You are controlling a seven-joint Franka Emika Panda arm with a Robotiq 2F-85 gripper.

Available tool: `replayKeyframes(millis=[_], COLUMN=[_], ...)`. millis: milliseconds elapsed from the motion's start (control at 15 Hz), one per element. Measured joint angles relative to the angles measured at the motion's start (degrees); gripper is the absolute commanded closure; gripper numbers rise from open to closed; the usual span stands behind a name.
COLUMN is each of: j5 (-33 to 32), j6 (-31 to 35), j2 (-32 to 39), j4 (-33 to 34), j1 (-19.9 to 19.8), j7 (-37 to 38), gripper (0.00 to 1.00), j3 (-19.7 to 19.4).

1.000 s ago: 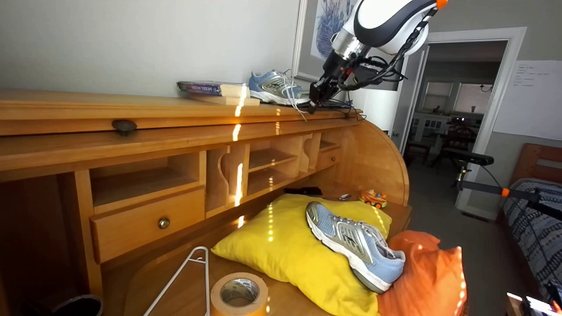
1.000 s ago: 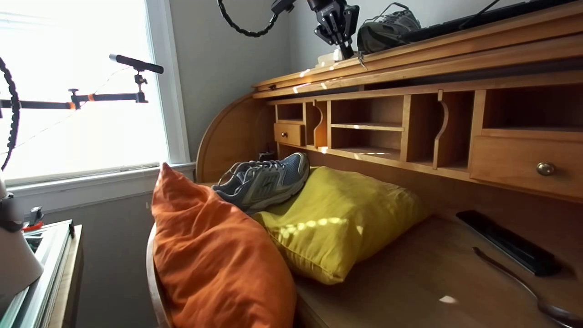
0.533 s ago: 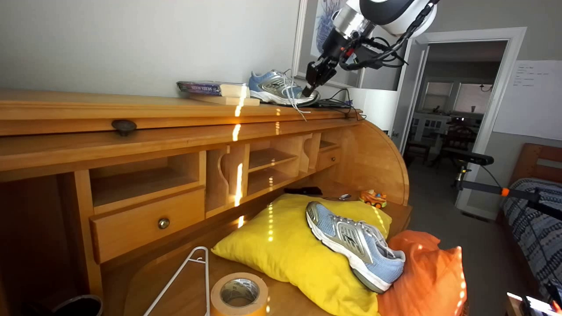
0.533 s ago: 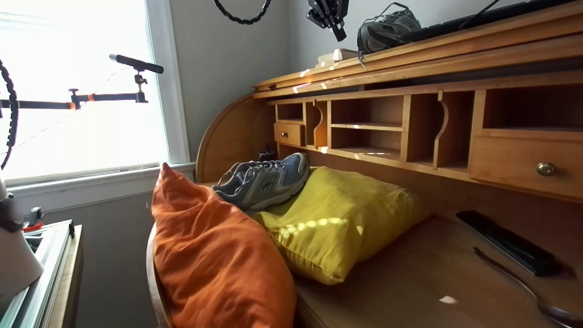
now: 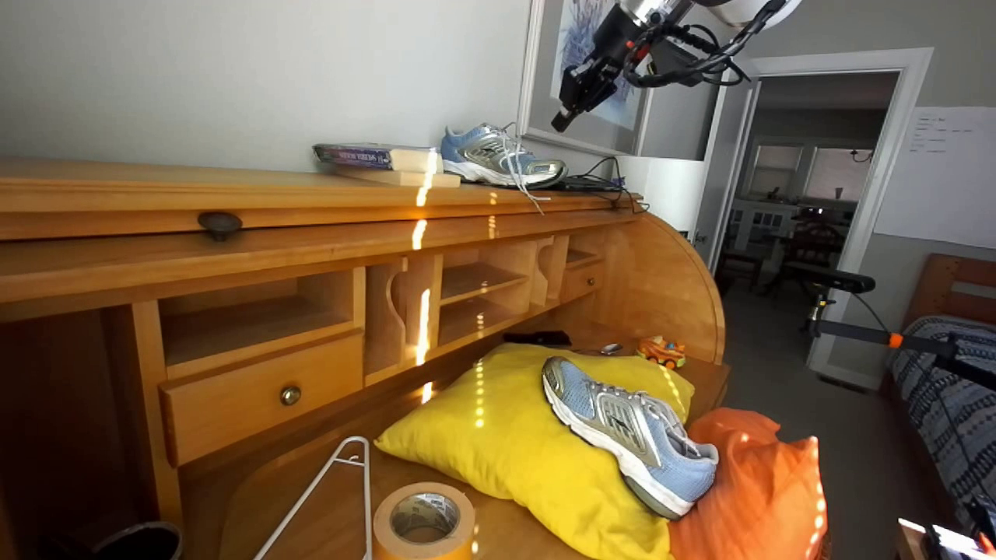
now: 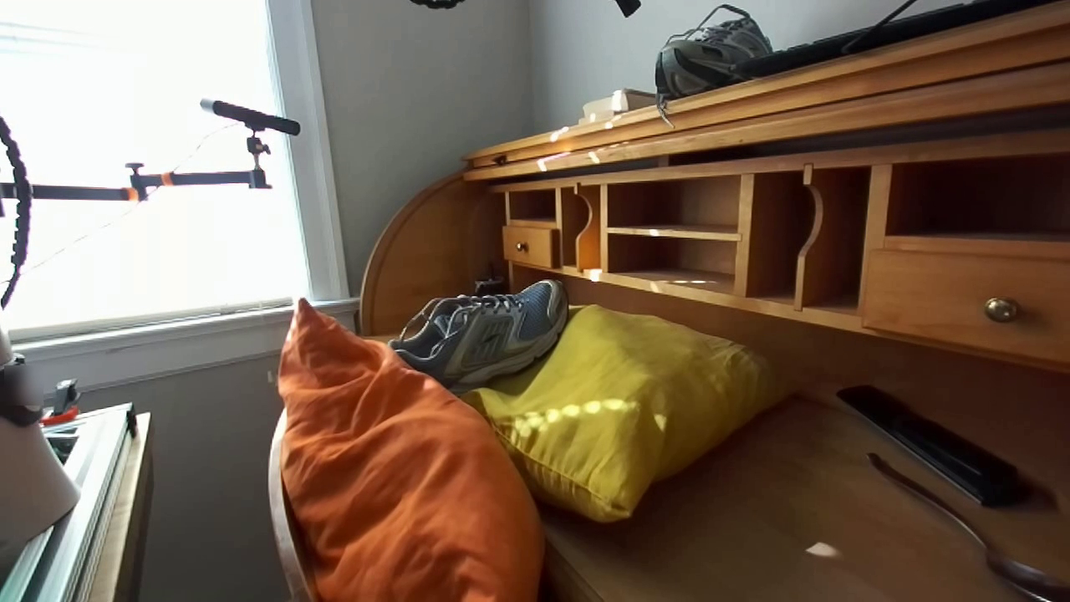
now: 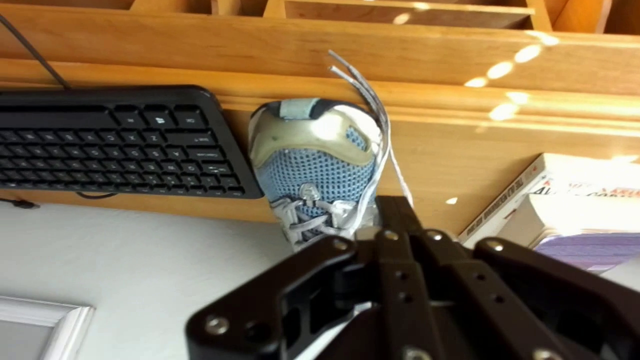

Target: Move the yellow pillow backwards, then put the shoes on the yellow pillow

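Note:
The yellow pillow [image 5: 482, 447] lies on the desk surface; it also shows in an exterior view [image 6: 669, 385]. A blue-grey shoe [image 5: 611, 416] rests tilted across it, one end by the orange pillow; it also shows in an exterior view [image 6: 493, 334]. A second matching shoe [image 5: 494, 155] stands on the desk's top, laces hanging over the edge; it shows in the wrist view [image 7: 312, 155] and an exterior view [image 6: 710, 58]. My gripper [image 5: 560, 122] is in the air above that shoe's toe end. In the wrist view its fingertips [image 7: 387, 207] are together with nothing between them.
A black keyboard [image 7: 125, 145] and books [image 7: 565, 205] flank the upper shoe. An orange pillow [image 6: 410, 468] stands at the desk's front. A tape roll [image 5: 424, 521], white hanger [image 5: 366, 482], toy car [image 5: 661, 352], black case [image 6: 928, 443] and spoon [image 6: 945, 510] lie on the desk.
My gripper has risen from beside the upper shoe's toe to well above it, leaving most of an exterior view. The shoes and pillows have not moved.

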Motion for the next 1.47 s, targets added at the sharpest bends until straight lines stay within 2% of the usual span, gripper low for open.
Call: replayKeyframes(millis=[600,1067,1467], j5=[0.90,8.87,10.07], j6=[3.88,10.39,10.47], j2=[1.64,4.02,4.66], j4=[-0.78,-2.97,-3.01], j1=[-0.88,-0.72,-1.06], j7=[-0.18,-8.65,-10.03], gripper=[1.00,1.00,1.00], j3=[-2.53,-2.66,-3.24])
